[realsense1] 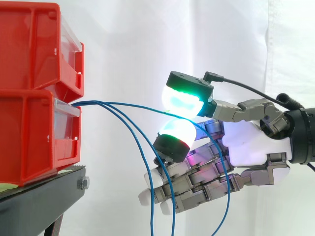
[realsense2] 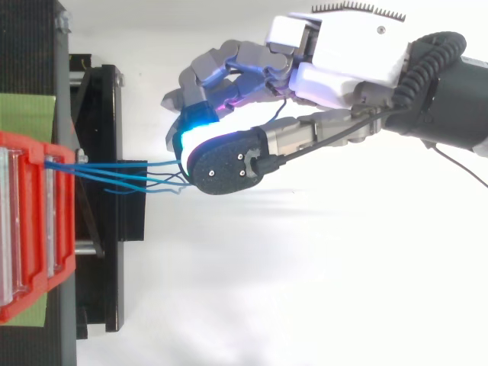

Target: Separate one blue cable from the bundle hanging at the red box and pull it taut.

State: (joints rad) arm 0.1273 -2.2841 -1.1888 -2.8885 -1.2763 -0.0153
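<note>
My robot hand (realsense1: 246, 142) reaches in from the right, level with the gap between the two stacked red bins (realsense1: 34, 98), which sit on the black counter (realsense1: 39, 201) before the white curtain (realsense1: 123, 49). I have my thumb pad (realsense1: 184, 101), glowing green and cyan, closed down over one fingertip pad (realsense1: 174, 132), and one blue cable (realsense1: 142, 108) passes between them, so I am pinching it. My remaining fingers (realsense1: 167, 191) reach lower towards the bins, loosely bent and holding nothing. The pinched cable leaves the front of the lower bin and runs in a shallow, nearly straight line across open air to my pads. Beyond them it loops over my palm and drops off the bottom of the side view. The other blue cables (realsense1: 152, 221) start at the same spot on the bin, curve away beneath the pinched one and hang slack in front of my lower fingers. From above, the strands (realsense2: 114, 171) fan out slightly from the bin's edge, cross the counter and meet under my thumb (realsense2: 225, 164), well clear of the bin.
</note>
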